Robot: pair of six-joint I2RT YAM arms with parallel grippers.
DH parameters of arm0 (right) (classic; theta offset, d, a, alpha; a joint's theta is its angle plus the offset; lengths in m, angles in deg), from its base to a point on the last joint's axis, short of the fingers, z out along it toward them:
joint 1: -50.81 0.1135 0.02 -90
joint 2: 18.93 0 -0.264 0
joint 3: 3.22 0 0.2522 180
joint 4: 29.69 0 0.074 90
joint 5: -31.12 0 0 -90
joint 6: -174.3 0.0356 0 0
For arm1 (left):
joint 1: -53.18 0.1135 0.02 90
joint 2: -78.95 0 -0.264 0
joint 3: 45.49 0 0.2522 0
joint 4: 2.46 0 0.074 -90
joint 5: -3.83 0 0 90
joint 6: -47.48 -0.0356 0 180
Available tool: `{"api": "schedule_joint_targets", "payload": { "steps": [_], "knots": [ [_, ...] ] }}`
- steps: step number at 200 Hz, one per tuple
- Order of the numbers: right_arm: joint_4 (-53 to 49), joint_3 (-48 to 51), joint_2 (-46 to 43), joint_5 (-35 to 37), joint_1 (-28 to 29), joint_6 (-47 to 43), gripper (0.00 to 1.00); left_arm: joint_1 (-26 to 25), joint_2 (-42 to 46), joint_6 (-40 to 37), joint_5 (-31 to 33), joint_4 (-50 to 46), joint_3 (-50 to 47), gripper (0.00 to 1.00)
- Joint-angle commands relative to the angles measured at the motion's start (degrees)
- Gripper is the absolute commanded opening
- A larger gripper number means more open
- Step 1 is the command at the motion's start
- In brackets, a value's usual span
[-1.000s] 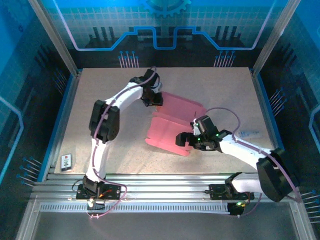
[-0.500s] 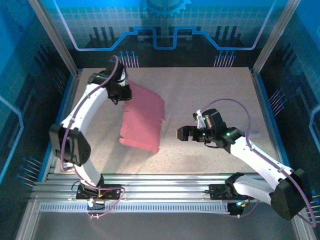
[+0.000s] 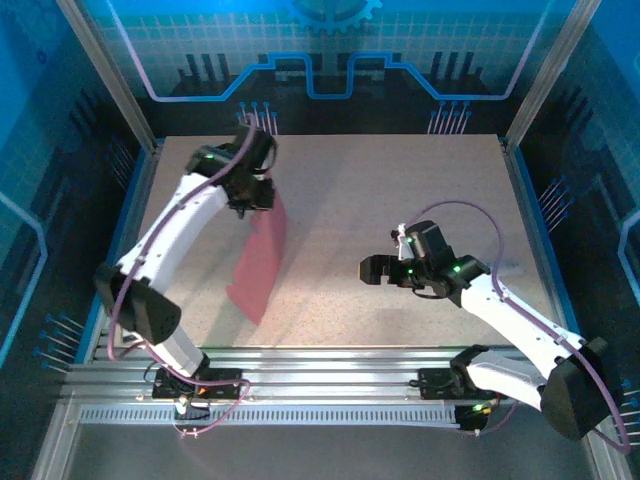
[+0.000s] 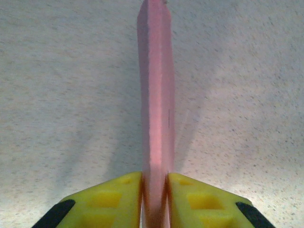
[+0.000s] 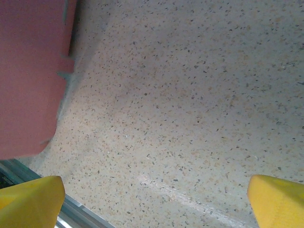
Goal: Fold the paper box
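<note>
- Overhead, in the top external camera, the left gripper (image 3: 257,196) sits in the upper left of the frame, pinched closed on the top edge of the paper box (image 3: 258,262). The pink sheet is seen nearly edge-on. It forms a narrow strip running down and slightly left to about mid-frame, over the speckled table (image 3: 400,180).
- In the same view, the right gripper (image 3: 369,268) is right of centre and points left. Its jaws are spread wide and hold nothing, and it is well apart from the paper box.
- Left wrist camera: the paper box (image 4: 156,95) is a slim pink band running up the centre of the frame, seen on edge. Two yellow fingers (image 4: 114,197) at the bottom edge press against it from either side.
- Right wrist camera: the right gripper (image 5: 154,202) is fully open. Its yellow fingertips (image 5: 33,199) sit in the two bottom corners, with bare table between them. The paper box (image 5: 28,80) fills the upper left, and a metal rail (image 5: 76,211) crosses the lower left corner.
</note>
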Motion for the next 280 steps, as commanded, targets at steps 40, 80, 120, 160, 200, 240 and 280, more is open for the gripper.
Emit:
{"api": "schedule_joint_targets", "payload": {
  "steps": [40, 80, 120, 160, 200, 240, 280],
  "knots": [
    [-3.52, 0.0, -2.32, 1.74, -2.04, -0.51, 1.0, -10.86, -15.67, 12.0, -0.91, 1.35, 12.5, 0.28],
    [-5.73, 0.23, -4.66, 1.58, -4.7, -0.87, 1.0, -14.46, -23.55, 15.34, -6.04, 3.79, 21.19, 0.52],
    [-7.38, 0.3, -7.11, -1.21, -8.14, -3.74, 1.0, -14.31, -20.52, 15.5, -14.4, 12.95, 16.63, 0.9],
    [-4.68, -1.08, -5.62, -6.78, -8.94, -5.9, 1.0, -10.4, -8.54, 17.29, -21.0, 25.48, -2.4, 0.99],
    [-1.5, -6.22, 1.79, -7.65, -7.07, -6.65, 1.0, -5.16, 3.66, 20.1, -21.98, 33.38, -23.12, 0.99],
    [0.51, -18.04, 15.31, -7.55, -3.44, -7.38, 1.0, -2.6, 11.27, 26.36, -22.86, 40.26, -39.7, 0.99],
    [1.96, -32.11, 31.19, -9.37, -1.76, -7.73, 1.0, -2.46, 16.46, 32.28, -23.57, 48.81, -51.88, 0.99]
  ]
}}
